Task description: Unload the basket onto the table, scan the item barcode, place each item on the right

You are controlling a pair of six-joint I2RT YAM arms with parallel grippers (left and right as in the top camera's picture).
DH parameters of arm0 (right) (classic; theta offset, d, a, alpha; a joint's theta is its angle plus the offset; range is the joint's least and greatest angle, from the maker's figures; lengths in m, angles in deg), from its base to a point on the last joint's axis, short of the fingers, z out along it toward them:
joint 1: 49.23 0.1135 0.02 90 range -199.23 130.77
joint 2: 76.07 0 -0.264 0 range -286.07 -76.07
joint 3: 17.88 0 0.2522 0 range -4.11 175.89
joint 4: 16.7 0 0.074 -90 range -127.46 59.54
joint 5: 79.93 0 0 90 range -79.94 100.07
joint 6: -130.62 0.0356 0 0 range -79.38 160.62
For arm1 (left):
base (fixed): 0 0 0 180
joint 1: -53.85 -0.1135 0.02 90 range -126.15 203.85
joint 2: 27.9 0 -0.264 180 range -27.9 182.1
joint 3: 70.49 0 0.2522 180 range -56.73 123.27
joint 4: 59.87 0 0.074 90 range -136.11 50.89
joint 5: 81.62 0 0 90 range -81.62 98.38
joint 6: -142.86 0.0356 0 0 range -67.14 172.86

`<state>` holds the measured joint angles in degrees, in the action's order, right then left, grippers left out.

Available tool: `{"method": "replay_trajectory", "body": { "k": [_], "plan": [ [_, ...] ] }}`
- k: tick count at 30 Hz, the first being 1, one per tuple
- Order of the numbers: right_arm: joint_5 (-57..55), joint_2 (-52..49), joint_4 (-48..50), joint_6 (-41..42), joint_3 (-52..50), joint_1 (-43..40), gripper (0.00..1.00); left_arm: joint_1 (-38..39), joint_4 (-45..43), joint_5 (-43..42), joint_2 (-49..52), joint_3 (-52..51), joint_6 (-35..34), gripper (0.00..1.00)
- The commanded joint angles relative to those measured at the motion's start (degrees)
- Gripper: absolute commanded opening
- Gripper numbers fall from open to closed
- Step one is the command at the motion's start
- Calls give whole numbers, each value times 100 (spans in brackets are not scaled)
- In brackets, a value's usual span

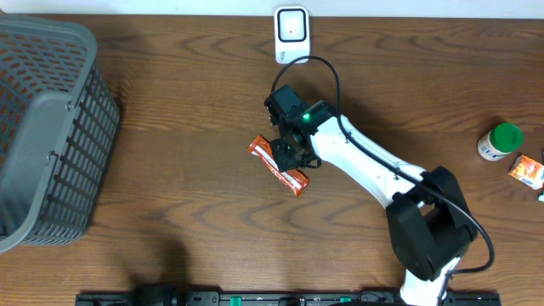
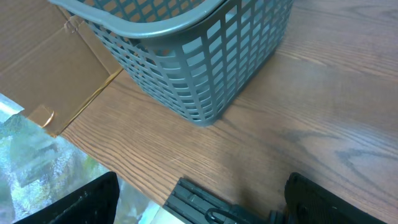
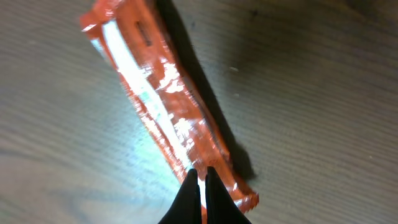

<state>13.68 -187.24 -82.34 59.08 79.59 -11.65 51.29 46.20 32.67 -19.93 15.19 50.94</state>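
Orange packet | print lost in glare | right pincer closed above its end | left pincer wide

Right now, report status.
Left gripper open, empty, near the basket. Right gripper shut above the orange packet, scanner beyond it. Basket and green-capped bottle well aside.
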Motion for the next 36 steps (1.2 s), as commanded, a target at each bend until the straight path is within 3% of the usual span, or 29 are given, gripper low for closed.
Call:
{"method": "replay_trajectory", "body": {
  "k": [1,12,23,27,36],
  "plan": [
    [-50,66,-33,2,-85,107,1,-15,446,33,-33,15,-33,86],
    [-72,26,726,402,-1316,247,1,-15,444,33,-33,15,-33,86],
    [-81,404,-153,203,-68,245,1,-15,446,33,-33,15,-33,86],
    [-269,442,-216,210,-81,243,1,-15,444,33,-33,15,-35,86],
    [-334,431,361,577,-1364,249,1,-15,446,33,-33,15,-35,86]
  ]
}}
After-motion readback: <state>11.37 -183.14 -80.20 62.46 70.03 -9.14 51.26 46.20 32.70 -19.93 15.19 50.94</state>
